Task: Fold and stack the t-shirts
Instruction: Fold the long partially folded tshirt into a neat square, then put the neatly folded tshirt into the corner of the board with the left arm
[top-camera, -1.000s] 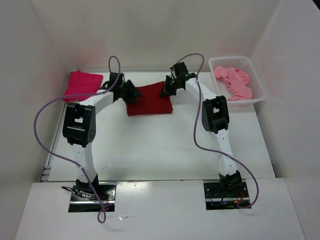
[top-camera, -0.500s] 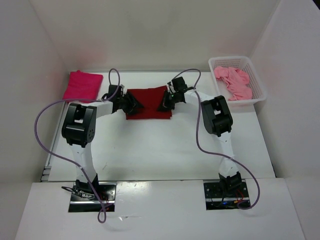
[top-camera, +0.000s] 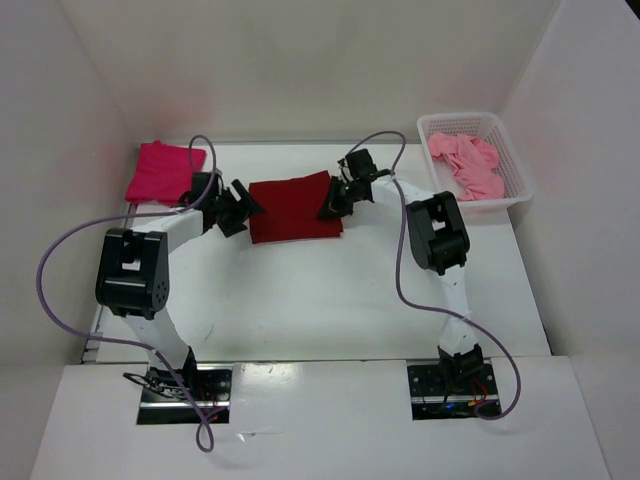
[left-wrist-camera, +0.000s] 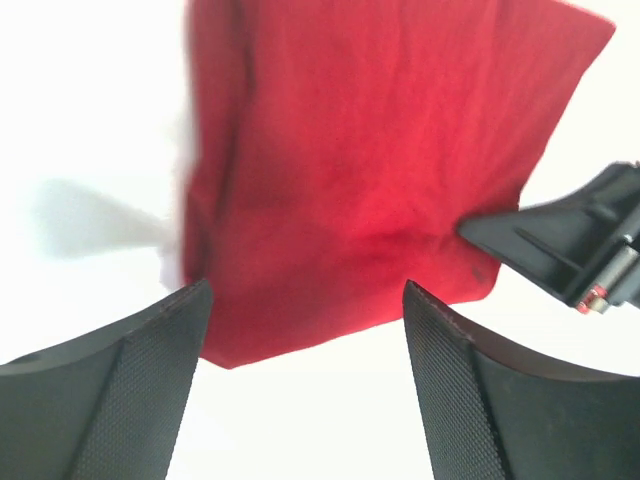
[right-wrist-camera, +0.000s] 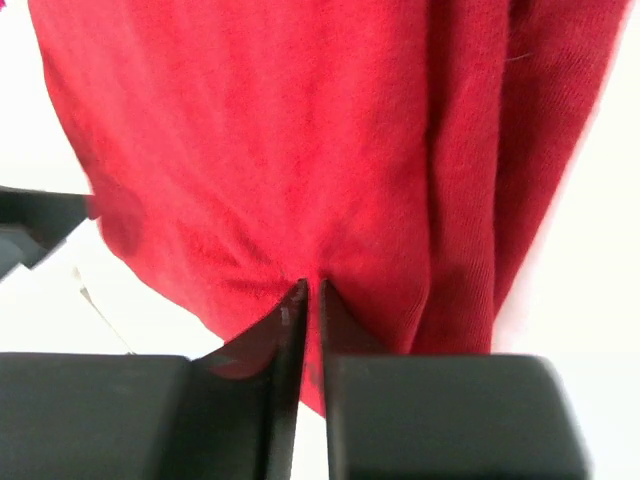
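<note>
The dark red shirt (top-camera: 292, 209) lies folded on the table between the two grippers; it also fills the left wrist view (left-wrist-camera: 360, 170) and the right wrist view (right-wrist-camera: 300, 140). My right gripper (top-camera: 333, 203) is shut on its right edge, the cloth pinched between the jaws (right-wrist-camera: 311, 295). My left gripper (top-camera: 240, 206) is open and empty just left of the shirt, its jaws wide apart (left-wrist-camera: 305, 305). The bright crimson-pink shirt (top-camera: 160, 172) lies folded at the back left. The light pink shirt (top-camera: 468, 165) lies crumpled in the basket.
The white mesh basket (top-camera: 512, 160) stands at the back right, against the right wall. White walls close in the table at the left, back and right. Purple cables loop from both arms.
My left gripper has let go of the dark red shirt and drawn back to the left, opening. The shirt has shifted slightly left. My right gripper still holds the shirt's right edge.
</note>
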